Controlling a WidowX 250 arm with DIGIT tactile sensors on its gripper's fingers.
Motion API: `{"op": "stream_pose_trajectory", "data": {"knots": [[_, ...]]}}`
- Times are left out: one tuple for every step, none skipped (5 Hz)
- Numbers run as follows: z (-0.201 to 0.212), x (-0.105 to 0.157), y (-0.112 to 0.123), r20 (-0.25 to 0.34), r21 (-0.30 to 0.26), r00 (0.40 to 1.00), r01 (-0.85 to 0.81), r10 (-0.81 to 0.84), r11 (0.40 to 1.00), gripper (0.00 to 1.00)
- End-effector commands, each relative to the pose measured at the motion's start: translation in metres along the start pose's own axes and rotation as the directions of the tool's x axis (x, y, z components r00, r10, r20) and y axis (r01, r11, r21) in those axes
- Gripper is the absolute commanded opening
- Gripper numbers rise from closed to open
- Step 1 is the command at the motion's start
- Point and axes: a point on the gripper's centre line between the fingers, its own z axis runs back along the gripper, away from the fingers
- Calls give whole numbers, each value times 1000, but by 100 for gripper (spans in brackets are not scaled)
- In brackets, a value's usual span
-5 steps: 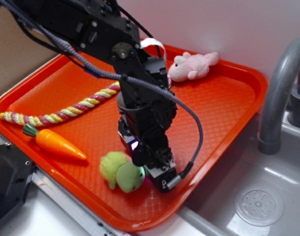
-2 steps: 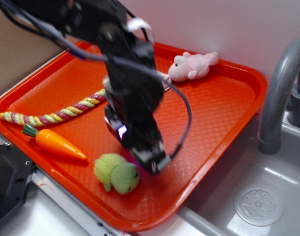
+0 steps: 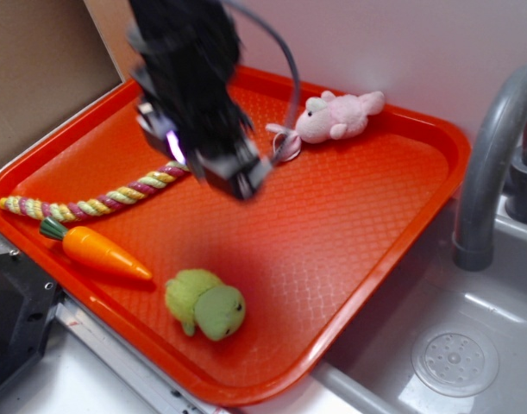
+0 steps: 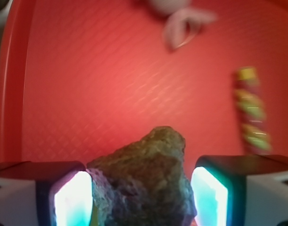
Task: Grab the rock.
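Rock (image 4: 144,181) | pinched between both jaws, touching each pad | carried above orange tray (image 4: 87,70)

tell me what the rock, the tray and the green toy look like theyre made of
Rock: looks like real stone, matte, rough and lumpy with speckled grey-brown patches. Tray: probably hard plastic, orange with a moulded diamond texture and slight sheen. Green toy: plush fabric, fuzzy and soft-edged.
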Motion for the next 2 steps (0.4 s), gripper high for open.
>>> {"op": "stream_pose_trajectory", "data": {"knots": [[88,-6,57,176,-97,956,-219,233,971,0],[83,-1,55,144,-47,971,-186,191,981,0]]}}
